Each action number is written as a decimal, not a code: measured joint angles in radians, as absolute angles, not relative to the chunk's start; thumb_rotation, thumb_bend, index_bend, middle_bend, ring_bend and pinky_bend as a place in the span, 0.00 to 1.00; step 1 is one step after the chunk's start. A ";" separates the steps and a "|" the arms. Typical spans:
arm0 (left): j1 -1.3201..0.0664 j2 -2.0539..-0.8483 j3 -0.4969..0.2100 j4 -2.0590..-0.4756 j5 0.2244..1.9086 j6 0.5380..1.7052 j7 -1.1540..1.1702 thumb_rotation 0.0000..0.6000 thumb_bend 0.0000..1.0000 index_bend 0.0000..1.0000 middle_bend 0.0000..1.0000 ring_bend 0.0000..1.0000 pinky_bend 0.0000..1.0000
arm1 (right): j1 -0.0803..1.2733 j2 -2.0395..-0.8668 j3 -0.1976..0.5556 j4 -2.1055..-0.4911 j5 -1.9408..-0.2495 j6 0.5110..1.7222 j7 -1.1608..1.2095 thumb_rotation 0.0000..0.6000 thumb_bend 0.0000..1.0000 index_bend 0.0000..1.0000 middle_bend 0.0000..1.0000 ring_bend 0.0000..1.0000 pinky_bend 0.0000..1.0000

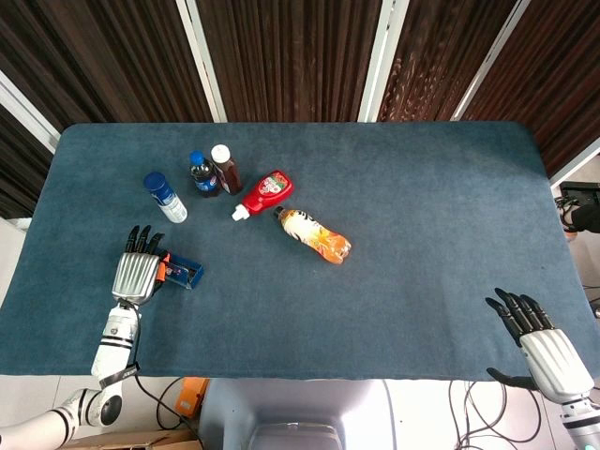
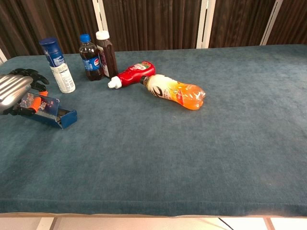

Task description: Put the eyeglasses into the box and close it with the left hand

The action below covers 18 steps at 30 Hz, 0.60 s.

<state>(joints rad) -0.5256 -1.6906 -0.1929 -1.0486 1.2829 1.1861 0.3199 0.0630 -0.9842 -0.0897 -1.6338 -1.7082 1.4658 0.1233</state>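
Box (image 1: 181, 274) first: the blue box sits at the near left of the counter (image 1: 394, 187), lid still partly open, its right end skewed toward me in the chest view (image 2: 48, 111). I can't see the eyeglasses in either view. My left hand (image 1: 139, 274) lies against the box's left end, fingers (image 1: 142, 240) stretched toward the far side, palm over that end; whether it actually grips the box, I can't tell. Just beyond stands a white spray can (image 1: 165, 197) with a blue cap. Further right are a cola bottle (image 1: 202, 174) and a dark bottle (image 1: 225, 169) side by side, then a red ketchup bottle (image 1: 263, 194) lying down and an orange drink bottle (image 1: 313, 235) on its side. My right hand (image 1: 544, 345) hangs at the near right corner, fingers spread, holding nothing.
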 measured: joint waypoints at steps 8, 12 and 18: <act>-0.547 -1.719 -0.212 -1.008 1.262 1.171 0.321 1.00 0.60 0.72 0.19 0.06 0.01 | 0.062 -0.982 -0.090 -1.633 -1.710 1.470 0.131 1.00 0.15 0.00 0.00 0.00 0.00; -0.559 -1.734 -0.218 -0.986 1.253 1.162 0.330 1.00 0.59 0.72 0.19 0.06 0.01 | 0.062 -0.981 -0.089 -1.632 -1.708 1.471 0.135 1.00 0.15 0.00 0.00 0.00 0.00; -0.578 -1.765 -0.225 -0.941 1.239 1.145 0.349 1.00 0.57 0.72 0.19 0.06 0.01 | 0.061 -0.977 -0.088 -1.631 -1.707 1.475 0.145 1.00 0.15 0.00 0.00 0.00 0.00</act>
